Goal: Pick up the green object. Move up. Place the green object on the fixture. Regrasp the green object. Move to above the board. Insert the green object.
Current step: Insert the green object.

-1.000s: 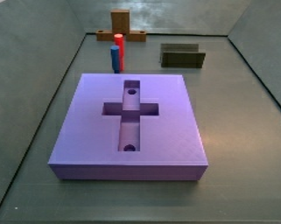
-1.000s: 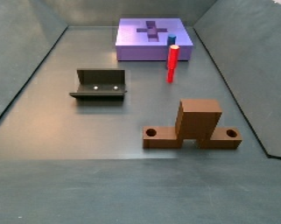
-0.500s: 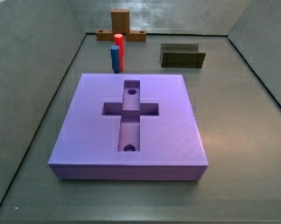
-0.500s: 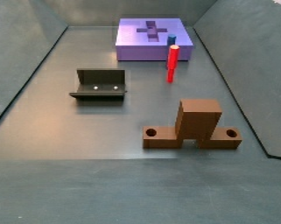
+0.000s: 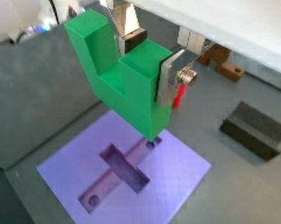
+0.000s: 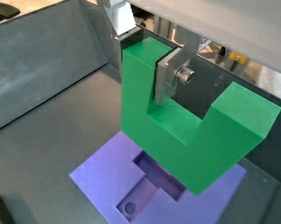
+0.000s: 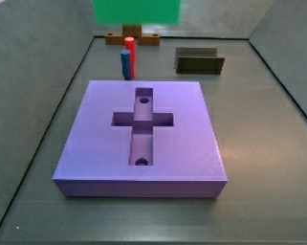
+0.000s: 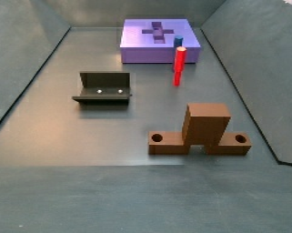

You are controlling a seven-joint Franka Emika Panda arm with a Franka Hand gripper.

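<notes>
- The board (image 7: 142, 134) fills the centre of a side view; its cross-shaped recess (image 7: 142, 119) faces up with one round hole at each end of the long slot. In the second side view it sits at upper centre (image 8: 160, 42).
- The green object (image 5: 125, 70) hangs above the board in both wrist views (image 6: 184, 131). In a side view only its lower edge shows, at the top of the frame (image 7: 137, 11).
- The gripper (image 5: 149, 54) is clamped on the green object: silver finger plates press opposite faces, one visible at (image 6: 170, 77). The gripper body itself lies outside both side views.
- Step in hand, as judged: move to above the board. Centre the green object over the recess and square it to the slot before descending.
- Risk, as judged: a skewed block can catch the recess edge.
- The fixture (image 8: 103, 88) stands empty at left centre.
- The red and blue pegs stand just behind the board; keep clear of them.
</notes>
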